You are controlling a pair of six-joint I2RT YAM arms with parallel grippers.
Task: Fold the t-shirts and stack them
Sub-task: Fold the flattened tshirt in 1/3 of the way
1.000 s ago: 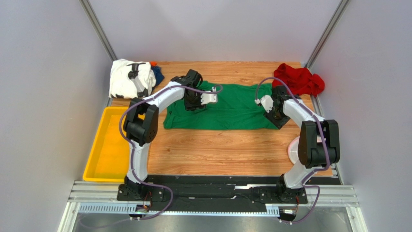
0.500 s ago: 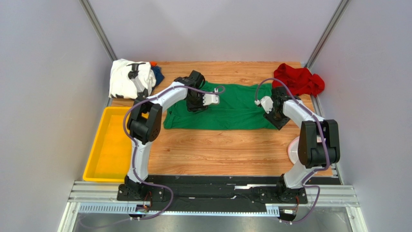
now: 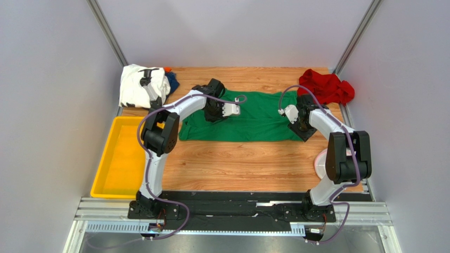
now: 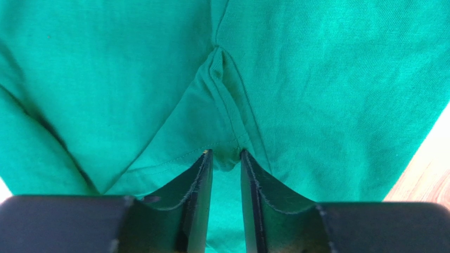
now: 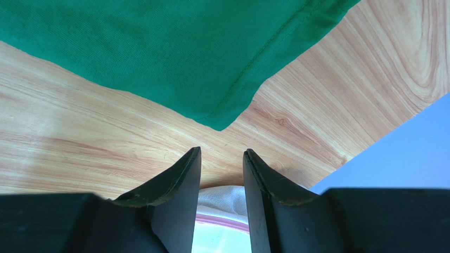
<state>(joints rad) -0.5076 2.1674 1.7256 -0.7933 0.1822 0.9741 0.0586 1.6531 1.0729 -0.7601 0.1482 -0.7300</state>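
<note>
Flanking the green t-shirt [image 3: 248, 124]: yellow tray [image 3: 117, 164], red t-shirt [image 3: 325, 87], mesh basket [image 3: 319, 164]

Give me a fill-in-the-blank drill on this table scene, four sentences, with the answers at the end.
1. The spread-out t-shirt, whose raised fold the left gripper straddles, is ____.
2. The bunched t-shirt in the far right corner is ____.
3. The right gripper, over bare wood near the spread shirt's corner, holds ____.
4. The yellow tray sits at the table's ____ edge.

Missing words: green; red; nothing; left.
</note>
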